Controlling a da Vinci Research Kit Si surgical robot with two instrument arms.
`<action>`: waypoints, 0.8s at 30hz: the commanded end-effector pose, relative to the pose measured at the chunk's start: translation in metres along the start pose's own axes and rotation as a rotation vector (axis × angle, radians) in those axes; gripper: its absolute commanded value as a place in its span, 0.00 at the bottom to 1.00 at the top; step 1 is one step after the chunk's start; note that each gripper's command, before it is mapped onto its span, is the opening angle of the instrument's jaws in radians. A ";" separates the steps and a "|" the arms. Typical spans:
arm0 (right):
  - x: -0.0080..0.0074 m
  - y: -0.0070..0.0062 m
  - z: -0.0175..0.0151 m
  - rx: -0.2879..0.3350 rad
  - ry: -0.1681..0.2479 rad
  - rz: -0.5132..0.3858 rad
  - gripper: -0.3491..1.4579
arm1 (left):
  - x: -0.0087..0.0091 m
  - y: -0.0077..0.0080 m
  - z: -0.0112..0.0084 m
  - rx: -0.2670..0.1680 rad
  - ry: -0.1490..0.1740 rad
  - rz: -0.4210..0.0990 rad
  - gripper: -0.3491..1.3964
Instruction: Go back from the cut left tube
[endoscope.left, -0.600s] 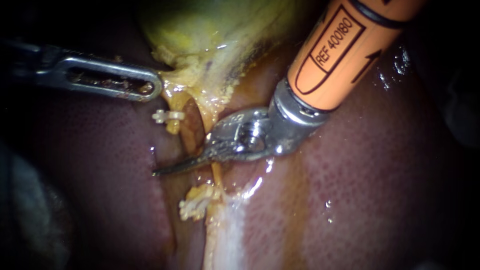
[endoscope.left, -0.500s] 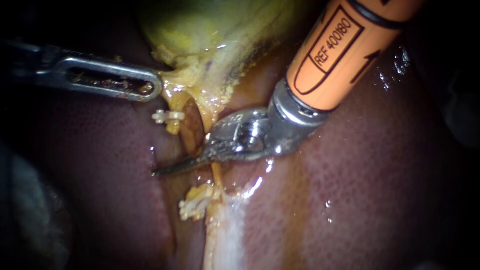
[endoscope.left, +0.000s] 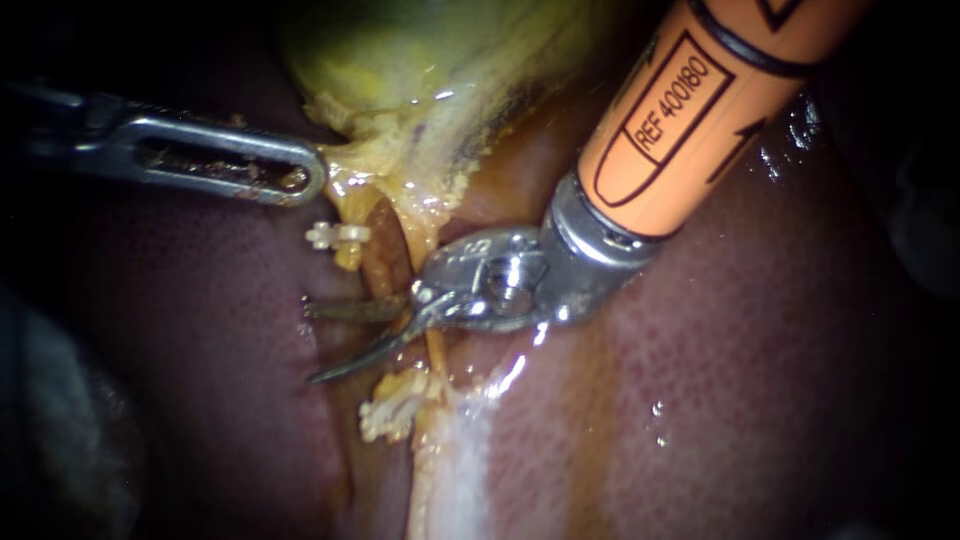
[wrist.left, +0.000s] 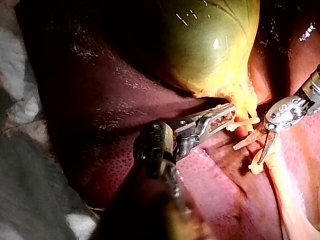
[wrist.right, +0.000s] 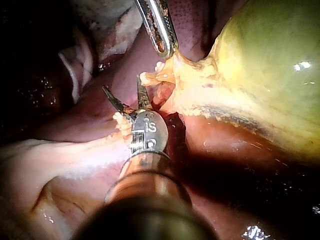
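Right instrument (endoscope.left: 312, 345): blades parted in a moderate V, gripping nothing, tips pointing to the view's left.
Cut left tube (endoscope.left: 347, 258): its clipped upper stump sits just above the blades and its clipped lower stump (endoscope.left: 385, 410) just below, so the blades stand in the gap.
Likely exit: back along the shaft, up and right.
Left instrument (endoscope.left: 312, 180): jaws closed on the gallbladder (endoscope.left: 430, 60) neck.

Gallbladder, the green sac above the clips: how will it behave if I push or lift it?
The gallbladder looks full, rounded and glossy wet, so probably slippery and likely to bulge aside when pushed. Its yellow neck tissue looks ragged and thin, so probably floppy and easily torn. It rests on the liver, so may slide.
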 end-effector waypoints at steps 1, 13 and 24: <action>0.0000 0.0000 0.0000 -0.003 0.001 -0.004 0.86 | 0.0000 0.0000 0.0000 0.000 0.000 0.000 0.00; -0.0005 -0.0044 -0.0027 -0.220 0.072 -0.135 0.98 | -0.0002 -0.0006 0.0001 0.000 0.000 0.003 0.00; 0.0000 -0.0062 -0.0097 -0.364 -0.174 -0.298 0.99 | -0.0003 -0.0008 0.0001 0.000 0.000 0.004 0.00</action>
